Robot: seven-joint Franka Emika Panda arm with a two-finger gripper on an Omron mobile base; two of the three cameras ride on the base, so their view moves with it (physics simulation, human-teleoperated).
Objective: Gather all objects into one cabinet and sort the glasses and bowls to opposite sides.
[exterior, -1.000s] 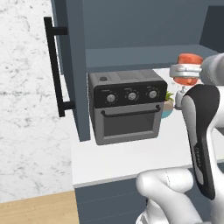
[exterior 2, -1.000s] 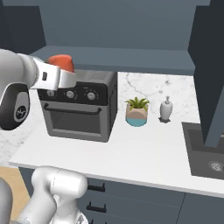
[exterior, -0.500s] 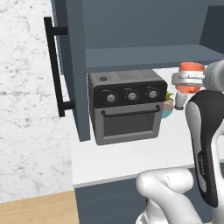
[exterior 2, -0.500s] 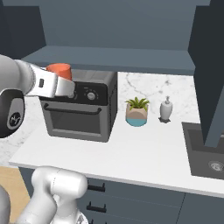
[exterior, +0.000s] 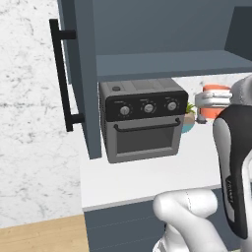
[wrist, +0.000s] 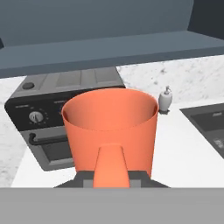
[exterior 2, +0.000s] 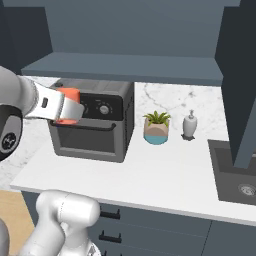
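Orange-red cup (wrist: 110, 131) handle between gripper (wrist: 110, 177) fingers in hand view, bottom of cup going behind grey band. White arm hiding middle part of cup in both base views. Potted plant (exterior: 189, 117) peeking out, mostly hiding behind toaster oven (exterior: 142, 119). Sink (exterior 2: 235, 172) getting cut off by right edge. Cabinet door (exterior: 78, 69) top getting cut off.
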